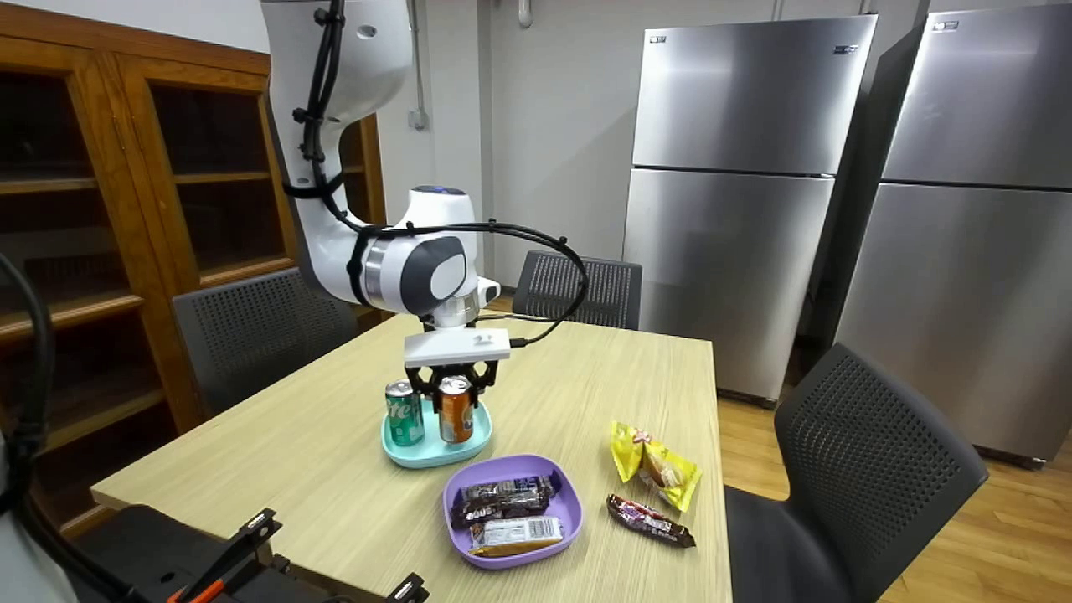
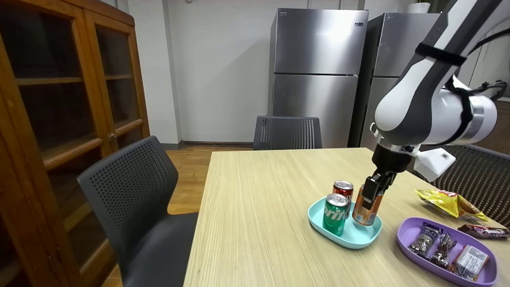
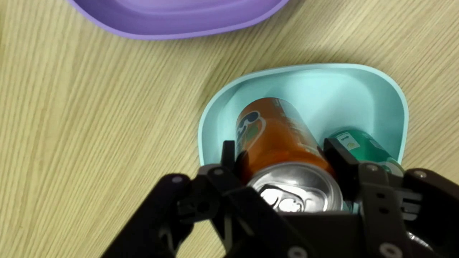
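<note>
Gripping an orange can (image 3: 276, 132), the jaws in the wrist view stand partway apart, with their black fingers (image 3: 228, 154) against opposite flanks near the lid. Below lies a teal tray (image 3: 322, 66); a green can (image 3: 365, 147) sits by its right edge as pictured, just beside one finger. The edge of a purple tray (image 3: 179, 27) shows at the top.

In an exterior view, the bench (image 1: 553, 394) carries both trays: the teal one farther in, with the orange can towards its right edge, and the purple one closer to the near edge, filled with wrapped bars (image 1: 507, 500). A yellow packet (image 1: 670, 473) and a dark-wrapped bar (image 1: 649, 521) lie near the bench's right edge.

In an exterior view, a red can (image 2: 346, 193) stands behind the green one, while the orange can (image 2: 366, 209) leans, its lower end within the teal rim. Whether its base touches the tray floor I cannot tell.

By my reading, the step in hand is handling this can at the teal tray; lifting or setting down is unclear. Raising calls for clearing the green can; releasing calls for levelling the base first.
</note>
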`<state>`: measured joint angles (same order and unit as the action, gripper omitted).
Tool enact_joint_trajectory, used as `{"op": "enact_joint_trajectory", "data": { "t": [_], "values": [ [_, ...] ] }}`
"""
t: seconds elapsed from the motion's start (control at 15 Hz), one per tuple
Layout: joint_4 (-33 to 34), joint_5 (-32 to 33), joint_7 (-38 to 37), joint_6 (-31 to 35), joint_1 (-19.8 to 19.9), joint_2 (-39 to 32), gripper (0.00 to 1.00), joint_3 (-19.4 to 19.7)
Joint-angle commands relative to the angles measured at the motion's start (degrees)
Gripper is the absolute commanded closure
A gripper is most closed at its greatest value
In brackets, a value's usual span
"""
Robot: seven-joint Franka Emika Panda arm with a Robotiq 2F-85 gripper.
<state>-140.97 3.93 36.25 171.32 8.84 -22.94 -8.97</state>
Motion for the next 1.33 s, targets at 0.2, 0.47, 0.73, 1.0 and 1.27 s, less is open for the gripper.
{"op": "enact_joint_trajectory", "data": {
  "t": [0.2, 0.47, 0.73, 1.0, 1.27],
  "values": [
    [1.79, 5.59, -5.56, 2.49, -2.82, -2.51, 0.62, 2.83],
    [1.87, 7.77, -7.97, 3.09, -4.18, -3.15, 0.44, 4.38],
    [0.71, 7.92, -8.20, 1.04, -2.43, -1.27, 0.01, 2.78],
    [-0.44, 6.53, -6.68, -0.53, 0.81, 0.94, 0.00, -0.40],
    [-2.11, 6.26, -6.92, -1.84, 1.47, 4.44, 0.00, -0.09]
  ]
}}
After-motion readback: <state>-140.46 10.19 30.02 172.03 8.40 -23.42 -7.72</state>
